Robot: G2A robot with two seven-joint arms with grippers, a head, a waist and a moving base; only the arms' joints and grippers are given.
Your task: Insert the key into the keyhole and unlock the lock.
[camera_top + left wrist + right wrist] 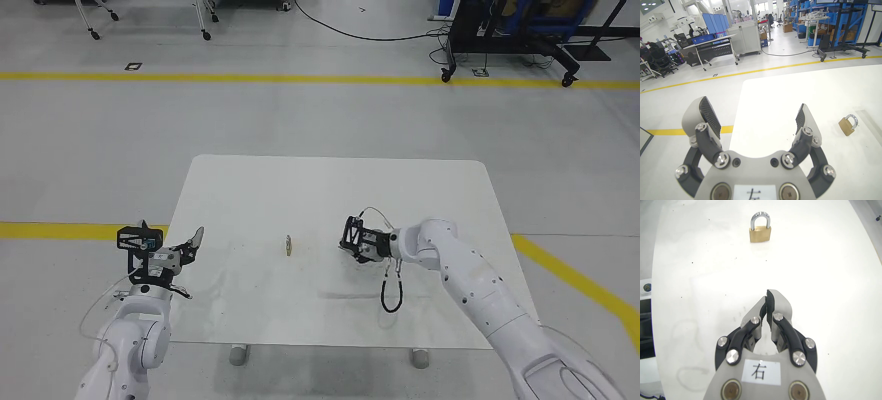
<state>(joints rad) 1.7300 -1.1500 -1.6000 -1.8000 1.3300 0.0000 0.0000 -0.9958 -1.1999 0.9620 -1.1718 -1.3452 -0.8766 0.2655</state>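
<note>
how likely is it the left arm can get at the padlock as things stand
Probably yes: the left gripper is open at the table edge, with only bare table between it and the padlock. The right gripper sits on the padlock's other side.

The padlock has a dull brass-gold body and a bright chrome-silver shackle. The tabletop beneath it is plain white, peppered with tiny black specks around the padlock and marked farther from it with faint grey looping smudges. The right hand has pale grey finger shells, black ribbed pads, black links, silver screw heads and a white label bearing a black character. The left hand is coloured alike, its pads finely gridded black. The right arm and left arm are glossy white. The floor beyond the padlock is light grey, crossed by yellow lines.
</note>
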